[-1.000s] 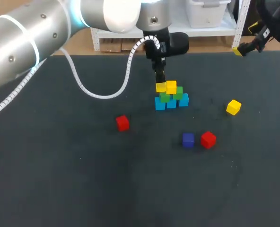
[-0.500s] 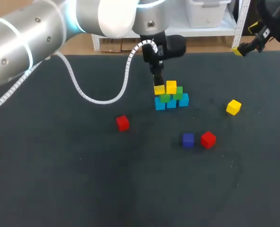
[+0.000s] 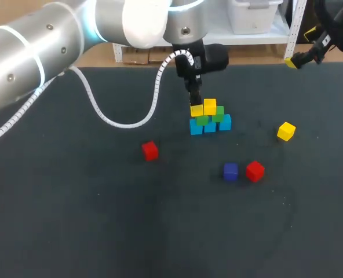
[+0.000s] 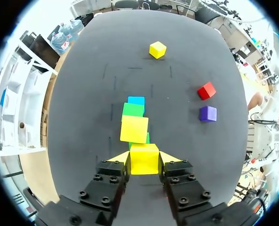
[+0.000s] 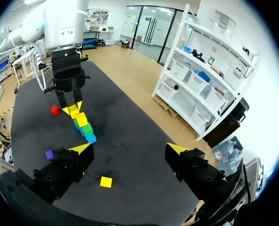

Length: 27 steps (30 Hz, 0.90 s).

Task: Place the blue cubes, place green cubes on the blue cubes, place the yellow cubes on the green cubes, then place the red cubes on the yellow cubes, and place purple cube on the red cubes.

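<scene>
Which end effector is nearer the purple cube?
Left. The left end effector is at the cube stack, just beyond the purple cube; the right end effector hangs open near the far right edge of the table.

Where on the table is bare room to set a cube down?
Bare mat: the whole stretch left of the left red cube, and the near strip before the purple cube and right red cube. Crowded: around the cube stack, where the left jaws hold a yellow cube.

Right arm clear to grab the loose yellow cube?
Likely yes: right gripper is open and empty, loose yellow cube sits alone on bare table, left gripper is off at the stack.
</scene>
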Each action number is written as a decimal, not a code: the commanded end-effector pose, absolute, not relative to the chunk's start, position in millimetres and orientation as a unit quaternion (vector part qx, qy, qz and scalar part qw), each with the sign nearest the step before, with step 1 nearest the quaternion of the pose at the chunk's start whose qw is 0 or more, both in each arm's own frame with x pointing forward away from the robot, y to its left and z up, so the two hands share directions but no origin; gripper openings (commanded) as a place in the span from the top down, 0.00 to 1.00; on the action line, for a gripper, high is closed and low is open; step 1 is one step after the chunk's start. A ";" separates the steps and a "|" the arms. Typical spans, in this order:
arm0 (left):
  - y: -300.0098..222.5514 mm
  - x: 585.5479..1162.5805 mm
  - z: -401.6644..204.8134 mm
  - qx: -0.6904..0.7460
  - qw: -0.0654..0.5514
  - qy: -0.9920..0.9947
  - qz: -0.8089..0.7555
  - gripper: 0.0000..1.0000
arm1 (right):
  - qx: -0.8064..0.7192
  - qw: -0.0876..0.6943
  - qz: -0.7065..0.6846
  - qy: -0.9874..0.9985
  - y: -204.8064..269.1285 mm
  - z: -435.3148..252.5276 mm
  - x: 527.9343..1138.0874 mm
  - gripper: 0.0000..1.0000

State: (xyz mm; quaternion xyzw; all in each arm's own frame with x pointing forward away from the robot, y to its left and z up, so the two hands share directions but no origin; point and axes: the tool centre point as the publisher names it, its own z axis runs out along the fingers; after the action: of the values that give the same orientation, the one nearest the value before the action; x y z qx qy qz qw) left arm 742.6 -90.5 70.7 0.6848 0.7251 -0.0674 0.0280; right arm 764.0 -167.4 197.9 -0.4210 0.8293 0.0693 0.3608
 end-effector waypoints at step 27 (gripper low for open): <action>-97.8 750.1 65.1 0.687 0.020 0.724 -0.058 1.00 | -0.421 0.361 0.070 0.829 -167.4 197.9 764.0 0.00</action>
State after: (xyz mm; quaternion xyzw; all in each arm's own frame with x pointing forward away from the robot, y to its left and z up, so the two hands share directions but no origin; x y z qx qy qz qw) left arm 746.7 -95.9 64.5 0.6860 0.7249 -0.0578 0.0242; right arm 764.0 -167.4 197.9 -0.4210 0.8293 0.0693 0.3608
